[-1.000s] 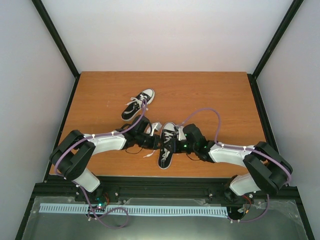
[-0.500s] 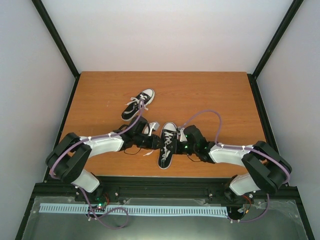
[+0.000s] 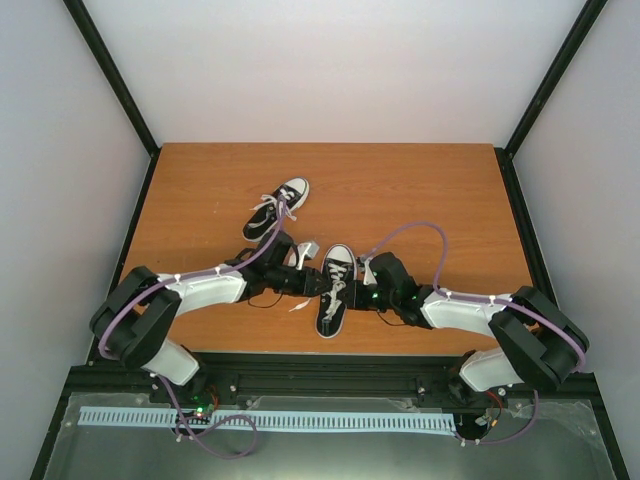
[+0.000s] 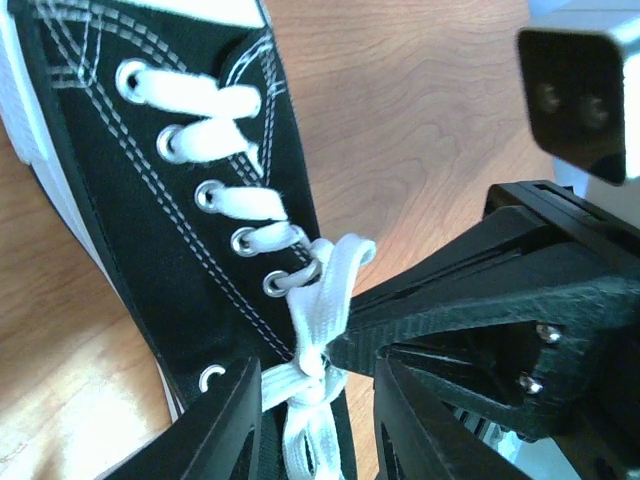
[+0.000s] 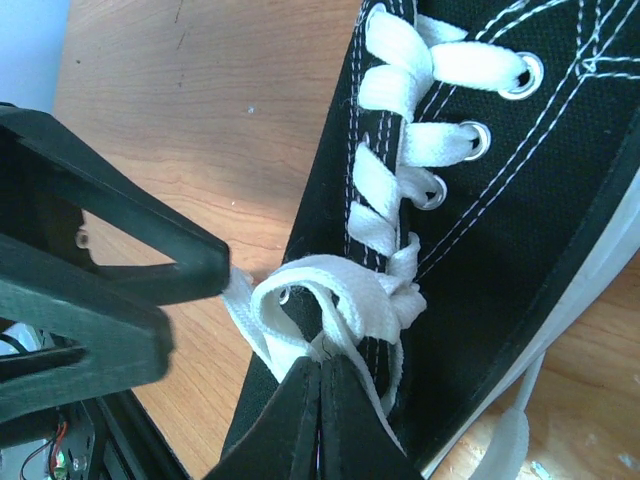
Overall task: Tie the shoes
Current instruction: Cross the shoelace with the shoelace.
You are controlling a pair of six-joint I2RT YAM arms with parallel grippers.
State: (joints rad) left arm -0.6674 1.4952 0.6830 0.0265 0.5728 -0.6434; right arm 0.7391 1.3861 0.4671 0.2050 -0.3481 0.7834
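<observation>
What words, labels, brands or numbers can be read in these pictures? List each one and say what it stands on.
None can be read.
Near shoe: no readable print. The wrist views show only stitching, metal eyelets and white laces.
Far shoe: too small in the top view to show any print.

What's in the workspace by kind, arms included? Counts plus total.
Shoes: 2 (near shoe between the arms, far shoe behind it)
Robot arms: 2 (left arm, right arm)
Total: 4
</observation>
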